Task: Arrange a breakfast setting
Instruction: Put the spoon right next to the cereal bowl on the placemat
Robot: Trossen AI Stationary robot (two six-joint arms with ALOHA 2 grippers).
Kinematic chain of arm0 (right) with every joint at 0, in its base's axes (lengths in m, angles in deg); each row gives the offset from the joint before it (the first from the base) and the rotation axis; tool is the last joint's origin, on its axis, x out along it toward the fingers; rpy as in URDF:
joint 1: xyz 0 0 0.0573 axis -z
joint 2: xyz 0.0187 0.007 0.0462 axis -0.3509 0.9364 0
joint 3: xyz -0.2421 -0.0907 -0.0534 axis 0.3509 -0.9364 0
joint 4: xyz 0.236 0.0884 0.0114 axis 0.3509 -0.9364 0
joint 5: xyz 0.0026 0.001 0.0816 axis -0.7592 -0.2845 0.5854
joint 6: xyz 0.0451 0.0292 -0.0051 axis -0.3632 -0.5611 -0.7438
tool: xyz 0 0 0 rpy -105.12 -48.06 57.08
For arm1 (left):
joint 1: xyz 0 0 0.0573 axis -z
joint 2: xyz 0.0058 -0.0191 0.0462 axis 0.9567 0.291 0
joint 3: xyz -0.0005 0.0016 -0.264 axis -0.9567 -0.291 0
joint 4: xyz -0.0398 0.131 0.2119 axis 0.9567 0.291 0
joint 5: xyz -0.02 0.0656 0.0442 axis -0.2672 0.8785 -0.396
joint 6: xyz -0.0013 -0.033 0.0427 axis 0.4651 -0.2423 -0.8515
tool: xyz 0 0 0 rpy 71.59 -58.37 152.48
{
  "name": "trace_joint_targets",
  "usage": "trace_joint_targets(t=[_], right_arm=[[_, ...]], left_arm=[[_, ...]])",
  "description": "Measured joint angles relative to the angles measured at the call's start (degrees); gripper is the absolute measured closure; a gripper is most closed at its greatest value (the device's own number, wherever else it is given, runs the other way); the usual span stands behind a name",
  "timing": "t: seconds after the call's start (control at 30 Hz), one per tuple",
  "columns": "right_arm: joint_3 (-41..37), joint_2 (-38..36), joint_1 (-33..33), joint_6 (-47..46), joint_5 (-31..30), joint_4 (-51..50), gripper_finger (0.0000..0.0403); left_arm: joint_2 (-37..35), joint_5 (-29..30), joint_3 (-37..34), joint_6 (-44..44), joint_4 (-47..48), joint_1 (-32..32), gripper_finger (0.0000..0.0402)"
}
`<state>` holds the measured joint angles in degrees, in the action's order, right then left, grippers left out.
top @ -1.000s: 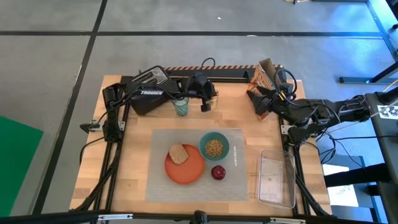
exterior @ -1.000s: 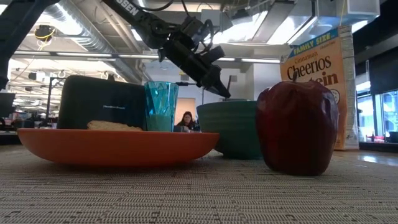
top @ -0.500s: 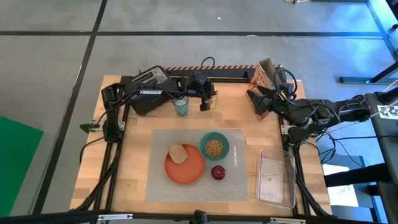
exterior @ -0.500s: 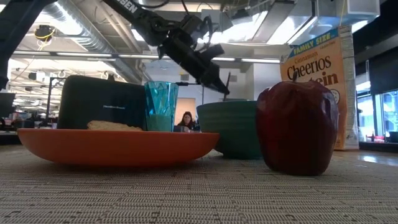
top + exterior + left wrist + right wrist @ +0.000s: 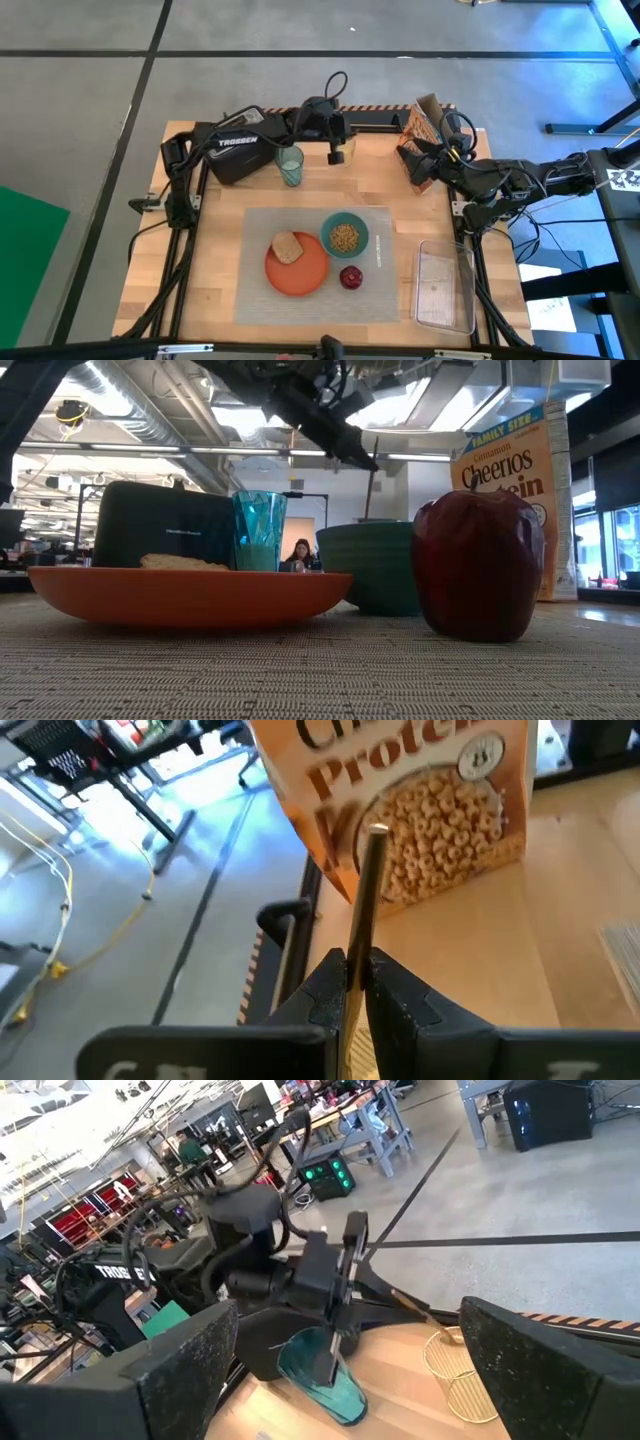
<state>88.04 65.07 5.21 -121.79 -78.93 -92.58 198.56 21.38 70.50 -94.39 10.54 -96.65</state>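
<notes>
Spoon (image 5: 362, 910) pinched upright in left tool (image 5: 336, 152), still being lifted out of the gold mesh cup; right tool (image 5: 425, 160) waits wide, far right.

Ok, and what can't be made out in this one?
- Gold spoon, the end past the grip: in the left wrist view it is hidden by the left end effector holding it.
- Same end, low view: it drops behind the teal bowl.
- Spoon, high view: too small to see, under the end effector.
- Toast slice, low view: mostly hidden by the orange plate rim.
</notes>
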Motion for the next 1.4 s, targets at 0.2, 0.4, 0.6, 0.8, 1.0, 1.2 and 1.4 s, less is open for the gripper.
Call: trace_joint_targets(t=[0.2, 0.4, 0.6, 0.8, 1.0, 1.2, 1.4], right_arm=[[0.0, 0.0, 0.0, 0.9, 0.6, 0.0, 0.0033], [0.0, 0.0, 0.0, 0.9, 0.6, -1.5, 0.0033], [0.1, 0.4, 1.4, -3.8, 3.2, -4.2, 0.0033], [0.1, 0.4, 7.3, -20.2, 17.2, -11.2, 0.0033], [0.0, 0.3, 8.2, -27.2, 21.0, -6.4, 0.0033], [0.0, -0.5, 8.2, -27.8, 22.1, -3.2, 0.0045], [0.0, 0.0, 8.2, -29.2, 24.0, -2.1, 0.011]], left_arm=[[0.0, -0.3, 5.5, -0.6, 7.5, 0.5, 0.0379], [0.0, -0.4, 13.5, -0.9, 16.0, 3.0, 0.0379], [0.0, -0.9, 20.7, -5.9, 17.2, 6.6, 0.0379], [0.0, 2.2, 26.7, -23.5, 19.1, 11.5, 0.0379], [0.0, 8.5, 27.6, -48.7, 20.6, 18.1, 0.0379], [0.0, 12.7, 27.6, -56.3, 18.8, 22.7, 0.0379], [0.0, 13.8, 27.6, -61.4, 16.7, 25.4, 0.0379]])
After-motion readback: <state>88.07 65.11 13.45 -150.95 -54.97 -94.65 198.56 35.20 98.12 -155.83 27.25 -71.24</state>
